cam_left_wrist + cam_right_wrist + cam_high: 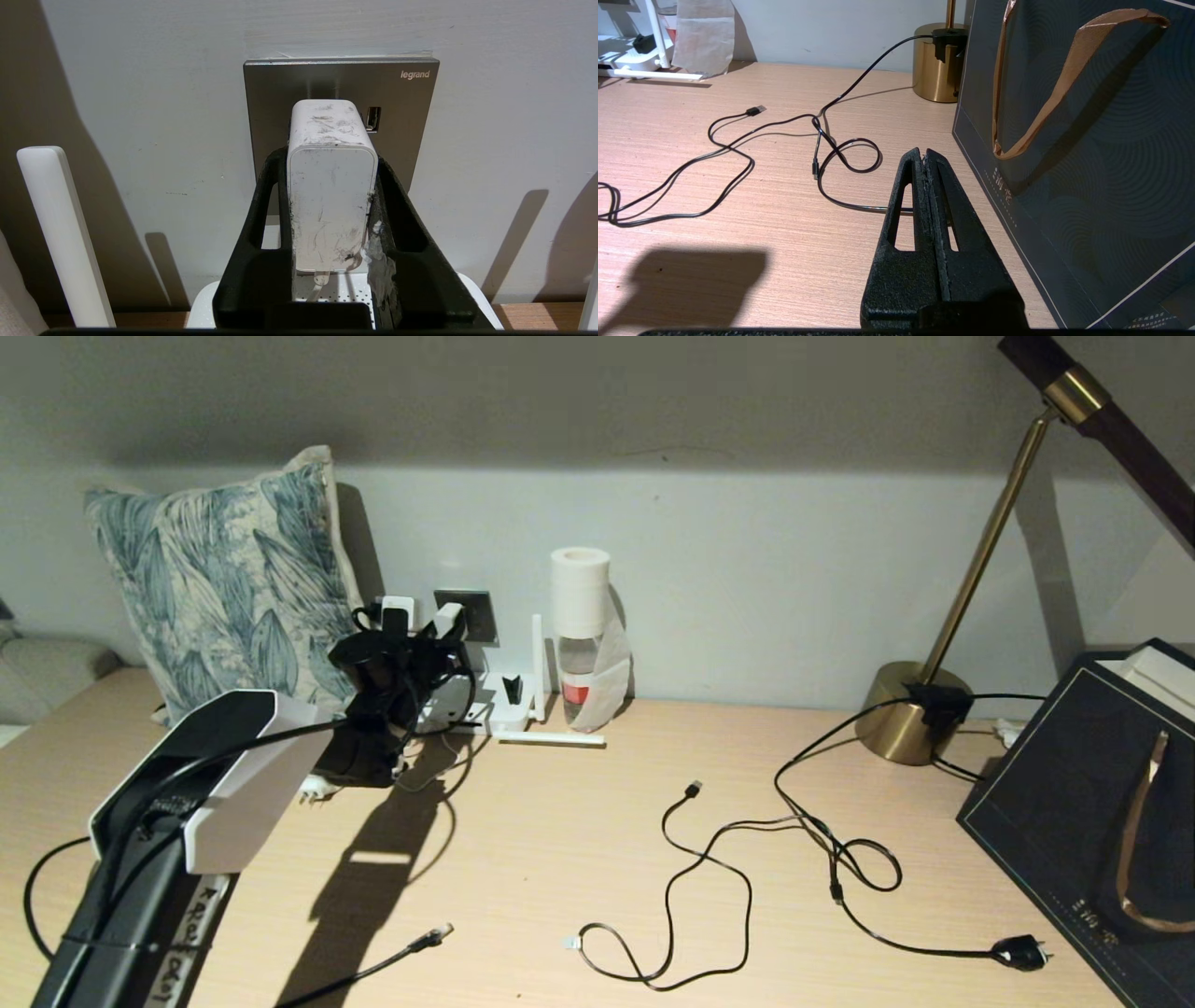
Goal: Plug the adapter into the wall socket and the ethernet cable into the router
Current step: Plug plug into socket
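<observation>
One adapter (331, 196), white and scuffed, front end against the grey wall socket (397, 98), pinched at both sides by the left gripper (330, 186). One white router (499, 705) directly beneath, against the wall; two antennas upright, one flat on the desk. One ethernet cable (431, 936), loose on the near desk, clear connector free. Right gripper (925, 161) over the desk beside one dark bag (1087, 163), fingers pressed together, holding nothing.

Scuffed white adapter (331, 196) apparently against grey wall socket (402, 112)
</observation>
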Available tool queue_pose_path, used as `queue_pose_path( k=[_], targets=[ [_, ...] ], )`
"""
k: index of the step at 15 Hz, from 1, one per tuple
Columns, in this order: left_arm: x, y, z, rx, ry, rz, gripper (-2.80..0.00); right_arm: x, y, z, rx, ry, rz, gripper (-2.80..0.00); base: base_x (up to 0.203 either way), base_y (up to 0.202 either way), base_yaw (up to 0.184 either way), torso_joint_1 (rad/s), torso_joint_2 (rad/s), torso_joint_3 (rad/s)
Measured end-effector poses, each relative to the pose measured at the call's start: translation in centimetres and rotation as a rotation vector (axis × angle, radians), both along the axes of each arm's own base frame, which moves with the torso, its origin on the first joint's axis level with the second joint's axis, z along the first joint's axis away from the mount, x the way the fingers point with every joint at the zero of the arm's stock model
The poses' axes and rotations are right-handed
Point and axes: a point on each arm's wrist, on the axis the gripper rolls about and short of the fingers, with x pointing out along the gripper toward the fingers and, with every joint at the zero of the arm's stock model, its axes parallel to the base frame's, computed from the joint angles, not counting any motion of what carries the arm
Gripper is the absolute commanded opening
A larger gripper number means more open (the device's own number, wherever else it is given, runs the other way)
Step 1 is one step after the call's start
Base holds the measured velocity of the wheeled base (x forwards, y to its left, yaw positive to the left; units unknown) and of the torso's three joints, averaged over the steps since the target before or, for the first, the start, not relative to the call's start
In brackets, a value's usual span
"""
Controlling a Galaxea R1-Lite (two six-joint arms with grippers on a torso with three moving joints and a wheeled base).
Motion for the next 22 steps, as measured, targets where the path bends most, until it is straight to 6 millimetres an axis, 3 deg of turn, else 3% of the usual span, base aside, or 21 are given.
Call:
queue_pose_path(
  k=[22],
  targets=[
    [1.1,-0.2,-0.7,0.002,0.039,-0.004,-2.8,0.0,0.0,0.0,0.0,0.0,0.0,-2.8,0.0,0.0,0.0,0.0,0.0,0.0]
  ],
)
